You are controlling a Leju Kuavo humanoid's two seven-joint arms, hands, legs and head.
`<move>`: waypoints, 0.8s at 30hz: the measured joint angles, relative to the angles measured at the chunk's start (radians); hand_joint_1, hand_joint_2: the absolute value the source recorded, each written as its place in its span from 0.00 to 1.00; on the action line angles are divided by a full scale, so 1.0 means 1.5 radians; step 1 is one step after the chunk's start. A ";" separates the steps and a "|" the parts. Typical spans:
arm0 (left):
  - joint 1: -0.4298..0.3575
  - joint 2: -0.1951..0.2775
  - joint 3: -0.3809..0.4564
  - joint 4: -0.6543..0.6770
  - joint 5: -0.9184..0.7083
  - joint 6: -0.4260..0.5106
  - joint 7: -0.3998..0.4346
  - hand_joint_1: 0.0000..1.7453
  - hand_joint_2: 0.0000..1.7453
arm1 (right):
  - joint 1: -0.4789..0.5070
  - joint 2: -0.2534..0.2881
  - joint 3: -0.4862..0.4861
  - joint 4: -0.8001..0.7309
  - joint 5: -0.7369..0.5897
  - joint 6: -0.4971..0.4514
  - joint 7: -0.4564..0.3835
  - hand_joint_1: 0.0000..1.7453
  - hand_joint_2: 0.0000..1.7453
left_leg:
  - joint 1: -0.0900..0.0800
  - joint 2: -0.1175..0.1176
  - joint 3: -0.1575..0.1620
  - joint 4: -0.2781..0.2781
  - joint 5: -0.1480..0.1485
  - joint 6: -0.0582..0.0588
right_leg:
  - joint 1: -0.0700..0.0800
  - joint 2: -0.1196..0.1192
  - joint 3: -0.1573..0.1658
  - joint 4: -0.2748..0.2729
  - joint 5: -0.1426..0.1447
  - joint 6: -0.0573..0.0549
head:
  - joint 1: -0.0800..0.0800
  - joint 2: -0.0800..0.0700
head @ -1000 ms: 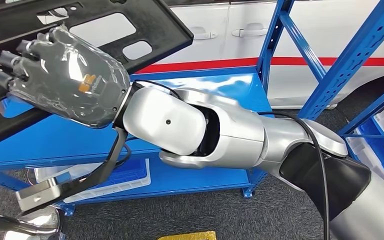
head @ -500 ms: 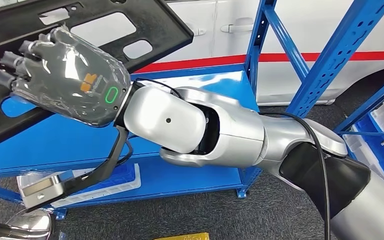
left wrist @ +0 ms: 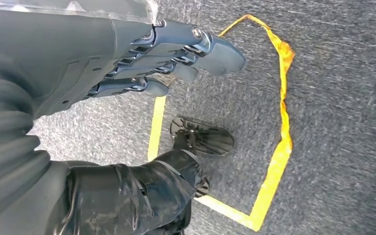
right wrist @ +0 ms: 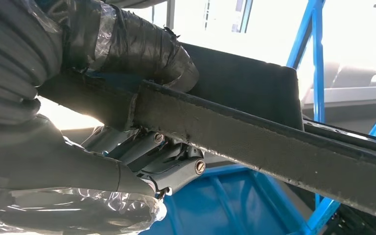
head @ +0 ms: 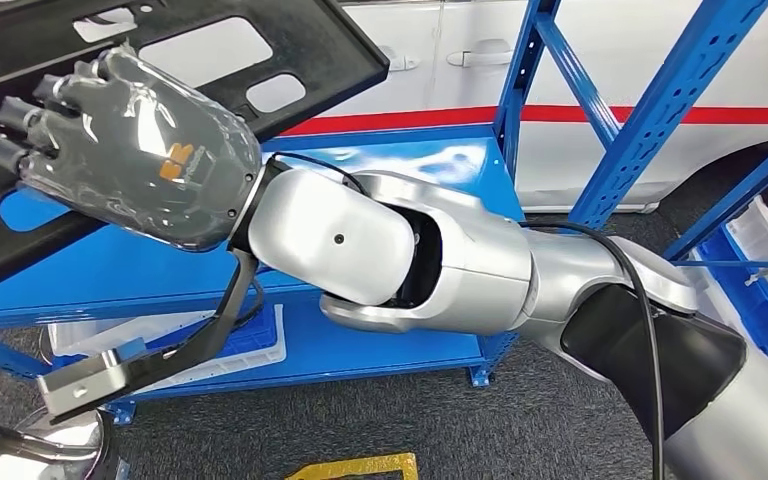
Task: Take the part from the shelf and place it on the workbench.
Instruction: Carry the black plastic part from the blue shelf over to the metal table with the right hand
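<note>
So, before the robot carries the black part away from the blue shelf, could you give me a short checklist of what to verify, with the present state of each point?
1. Right hand holds the black part: ok; in the right wrist view the thumb lies on one side of its bar and the fingers on the other.
2. Part lifted off the blue shelf: ok at the near corner; its far end is out of frame, cannot tell.
3. Part free of the shelf upright: ok, a gap shows.
4. Left hand free: ok, it holds nothing and hangs over the floor.
5. Workbench ready: cannot tell.
</note>
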 joint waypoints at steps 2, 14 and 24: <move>-0.001 0.000 -0.004 0.000 -0.001 0.000 0.000 0.00 1.00 | -0.003 0.000 0.000 0.000 0.000 0.000 0.000 1.00 1.00 | 0.000 -0.001 -0.012 0.007 0.006 -0.007 | 0.001 0.001 0.054 -0.081 0.016 -0.004 | 0.000 0.000; -0.003 -0.002 -0.010 0.000 -0.003 0.000 0.002 0.00 1.00 | -0.004 0.001 0.000 0.001 0.001 0.004 -0.006 1.00 1.00 | 0.009 -0.004 -0.050 0.184 -0.091 -0.044 | 0.004 -0.003 -0.003 -0.125 0.087 -0.042 | 0.001 0.000; -0.006 -0.002 -0.010 0.000 -0.001 -0.002 0.007 0.00 1.00 | -0.005 -0.001 0.000 0.002 -0.007 0.010 -0.010 1.00 1.00 | 0.006 -0.001 0.079 -0.023 -0.048 -0.007 | 0.006 -0.002 -0.046 -0.092 0.083 -0.012 | 0.001 0.000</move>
